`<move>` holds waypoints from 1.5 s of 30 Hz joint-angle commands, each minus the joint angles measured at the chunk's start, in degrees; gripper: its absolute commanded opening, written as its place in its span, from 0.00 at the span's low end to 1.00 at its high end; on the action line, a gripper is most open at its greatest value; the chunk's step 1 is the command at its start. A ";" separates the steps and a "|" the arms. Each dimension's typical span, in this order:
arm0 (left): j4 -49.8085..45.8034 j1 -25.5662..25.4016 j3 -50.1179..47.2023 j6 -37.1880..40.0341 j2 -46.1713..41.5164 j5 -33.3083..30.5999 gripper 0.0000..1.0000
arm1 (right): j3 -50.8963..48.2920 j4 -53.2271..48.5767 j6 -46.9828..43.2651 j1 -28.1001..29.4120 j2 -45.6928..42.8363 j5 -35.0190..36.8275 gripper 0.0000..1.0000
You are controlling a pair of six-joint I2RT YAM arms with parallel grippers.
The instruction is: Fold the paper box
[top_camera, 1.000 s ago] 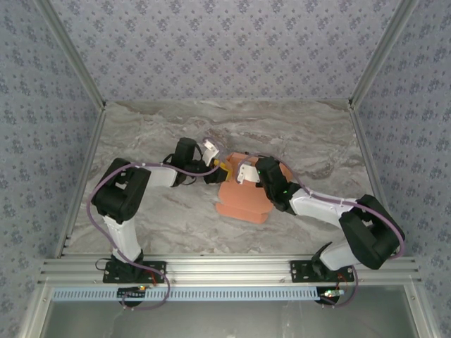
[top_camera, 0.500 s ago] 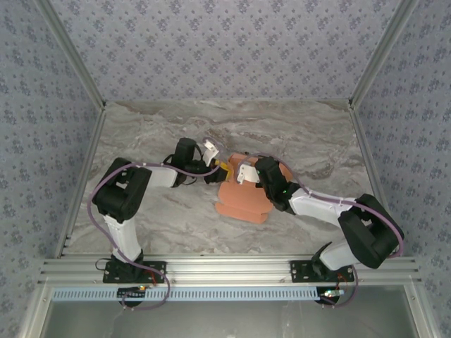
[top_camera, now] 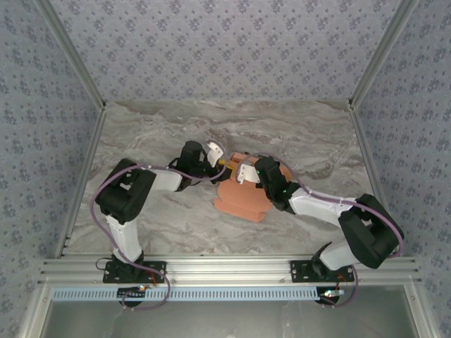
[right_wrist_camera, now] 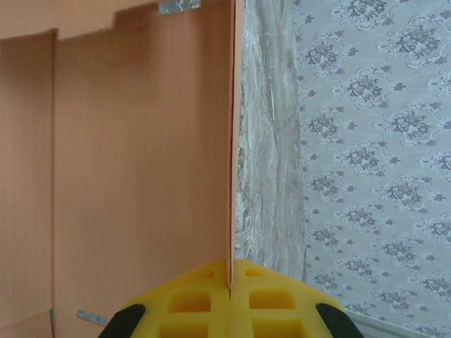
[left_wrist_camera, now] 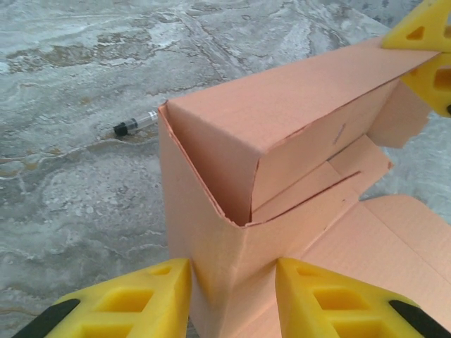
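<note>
At the near corner of the paper box (left_wrist_camera: 282, 105), your left gripper (left_wrist_camera: 232, 282) is narrowed onto the card, with a pad against each face of the upright fold. Make that pinch a light one: card this thin will, I judge, crease off its score line if you squeeze. Use it as the anchor while the other side moves. At the box's far end, your right gripper (right_wrist_camera: 230, 271) is clamped flat on the edge of a raised panel. Swing that panel along its crease, not across it. The box stands mid-table (top_camera: 141, 134), half-formed: salmon-orange, walls up, a top panel bent over, flaps lying flat beside it.
</note>
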 commanded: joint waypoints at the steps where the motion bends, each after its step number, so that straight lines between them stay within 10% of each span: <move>1: 4.61 -0.98 -1.38 -0.35 -0.29 -6.00 0.36 | 1.49 -2.01 0.89 0.30 0.00 -1.52 0.00; 45: 16.43 -1.89 -2.26 -3.64 5.04 -4.04 0.42 | -7.22 14.75 -10.36 4.37 5.56 8.12 0.00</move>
